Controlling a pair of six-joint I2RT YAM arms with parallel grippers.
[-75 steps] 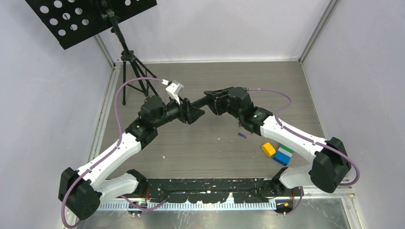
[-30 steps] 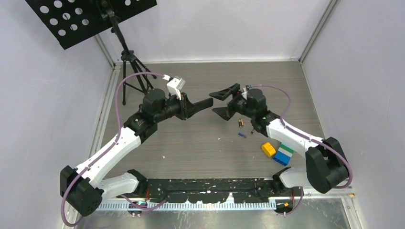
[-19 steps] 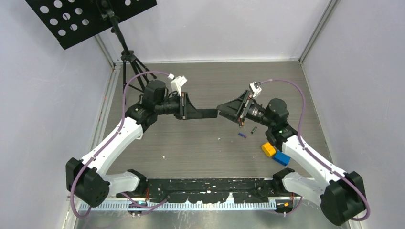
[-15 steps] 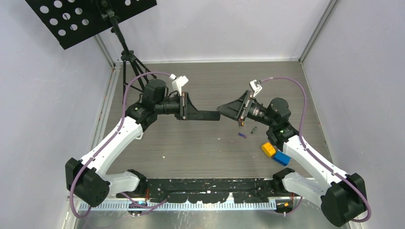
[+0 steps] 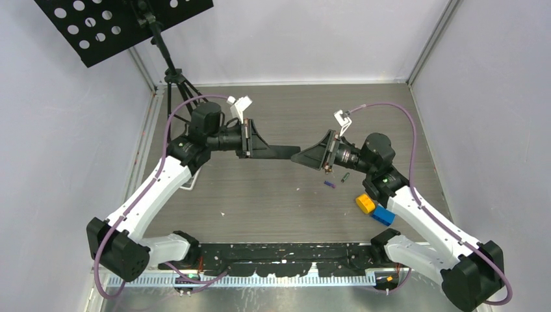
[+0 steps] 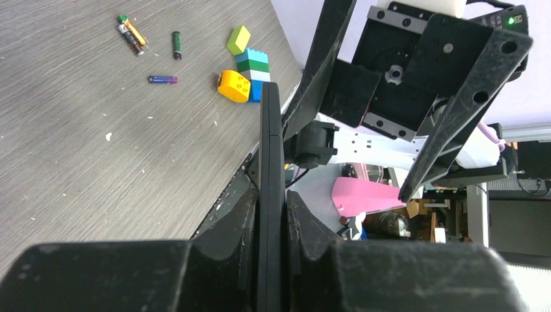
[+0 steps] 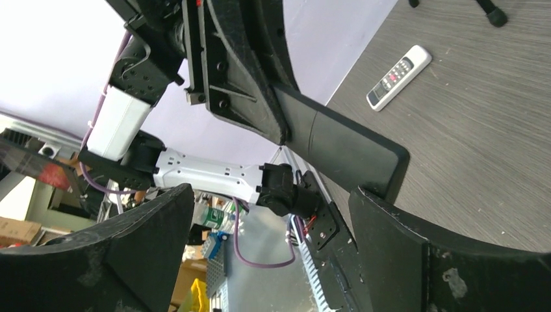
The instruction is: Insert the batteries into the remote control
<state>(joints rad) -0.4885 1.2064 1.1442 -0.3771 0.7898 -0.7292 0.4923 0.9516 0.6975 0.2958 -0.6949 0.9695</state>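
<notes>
1. Left hand [image 5: 258,150] is clamped tight on one end of a black slab [image 7: 344,146]. The slab is off the tabletop [image 5: 273,208], and its free end sticks out toward the other arm. I take it for the remote control. The grip is short and the overhang long, so a bump could pivot it or pull it out.
2. Right hand [image 7: 269,195] has its fingers wide apart and holds nothing. Its tips are at the slab's free end, with one finger just beside it; can't tell if they touch. A sideways move from here could knock the slab and twist it in the left grip.
3. The batteries [image 6: 162,79] lie loose on the tabletop near the right hand. The gold-and-black ones lie side by side; the dark green and purple-blue ones lie apart. They are tiny and round, so an off-centre pinch would likely roll one away or flick it. The side-by-side ones could get grabbed together.
4. The toy blocks [image 6: 243,65] sit near the cells. A wide-open hand coming down could nudge or catch a block instead.
5. The battery bay is not visible, so can't tell if a cover is on or which face is up. A cell could go in the wrong way round or drop off.
6. A white remote [image 7: 397,77] also lies on the tabletop, so there is a risk of working on the wrong one.
</notes>
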